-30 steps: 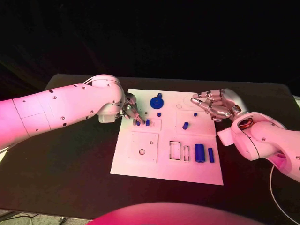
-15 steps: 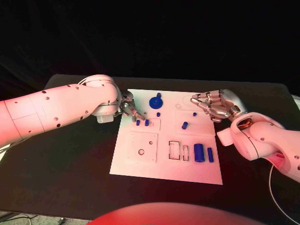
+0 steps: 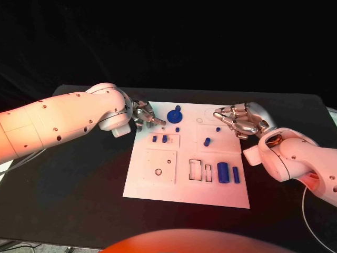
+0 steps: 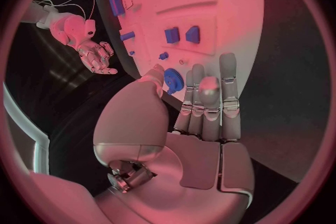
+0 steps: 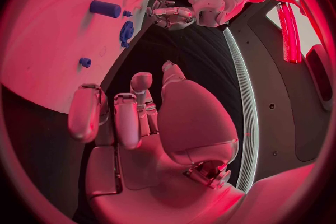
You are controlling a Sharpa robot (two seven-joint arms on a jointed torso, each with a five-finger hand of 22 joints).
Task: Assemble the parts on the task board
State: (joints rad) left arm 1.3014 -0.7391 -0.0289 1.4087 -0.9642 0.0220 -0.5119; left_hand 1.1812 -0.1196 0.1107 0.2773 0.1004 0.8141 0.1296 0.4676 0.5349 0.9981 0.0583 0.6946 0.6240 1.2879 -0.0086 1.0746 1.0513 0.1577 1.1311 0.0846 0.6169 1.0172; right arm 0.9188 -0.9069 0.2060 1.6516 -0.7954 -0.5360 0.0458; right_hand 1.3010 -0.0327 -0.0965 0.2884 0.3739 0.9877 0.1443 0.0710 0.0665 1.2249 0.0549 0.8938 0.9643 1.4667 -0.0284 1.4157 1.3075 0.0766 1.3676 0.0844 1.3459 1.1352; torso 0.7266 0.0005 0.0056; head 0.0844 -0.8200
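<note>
The board (image 3: 185, 182) lies flat in the middle of the picture, with small blue parts on it: a gear (image 3: 175, 114) near the top, two pegs (image 3: 159, 139) just below it, and two bars (image 3: 229, 172) at the lower right. They look light, hard and smooth, so pinch each one by its sides. The left hand (image 3: 144, 118) hangs over the board's upper left edge, fingers apart, holding nothing. The right hand (image 3: 240, 119) hangs by the upper right edge, loosely curled and empty.
</note>
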